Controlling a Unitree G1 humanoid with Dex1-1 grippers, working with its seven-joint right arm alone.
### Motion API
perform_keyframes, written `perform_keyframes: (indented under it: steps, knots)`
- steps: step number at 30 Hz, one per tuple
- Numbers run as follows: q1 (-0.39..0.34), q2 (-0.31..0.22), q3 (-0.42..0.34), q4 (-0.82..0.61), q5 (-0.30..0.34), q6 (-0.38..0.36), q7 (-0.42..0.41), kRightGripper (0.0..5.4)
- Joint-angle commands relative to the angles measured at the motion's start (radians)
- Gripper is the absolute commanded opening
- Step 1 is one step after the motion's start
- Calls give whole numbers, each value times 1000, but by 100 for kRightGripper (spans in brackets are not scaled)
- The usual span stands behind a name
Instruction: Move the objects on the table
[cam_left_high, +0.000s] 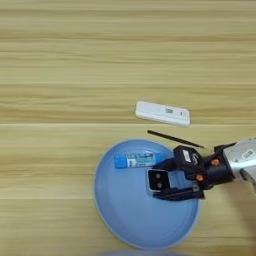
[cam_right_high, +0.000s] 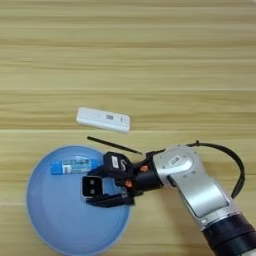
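Right eye view showed the gripper (cam_right_high: 95, 187) over the light-blue plate (cam_right_high: 45, 225), fingers clasping the black square piece (cam_right_high: 92, 186) beside the blue tube (cam_right_high: 73, 166); releasing it there seemingly came next.

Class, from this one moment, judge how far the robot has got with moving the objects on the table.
Looks done: the blue tube lies on the light-blue plate. In hand: the right gripper holds the small black square piece between its fingers, over the plate. Left: the white bar-shaped device lies on the table, beyond the plate's rim.
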Motion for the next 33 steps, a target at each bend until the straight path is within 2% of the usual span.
perform_keyframes:
  steps: [1, 5, 11, 15, 16, 20, 24, 27, 30, 33]
  knots:
    - [-58, -8, -2, 18, -22, -17, -37, 249]
    - [-67, -6, 6, 37, -31, -27, -40, 249]
    - [-70, -8, 6, 29, -15, -20, -32, 329]
    - [-71, -15, -27, -32, 56, 21, -1, 356]
    - [-74, -17, -37, -48, 72, 34, 4, 381]
    - [-99, -28, -91, -112, 143, 82, 18, 417]
    - [-117, -33, -131, -155, 186, 112, 18, 468]
    - [-149, -26, -163, -153, 203, 124, 1, 499]
    - [-216, -3, -197, -91, 200, 129, -49, 537]
    - [-282, 11, -216, -10, 185, 118, -84, 537]
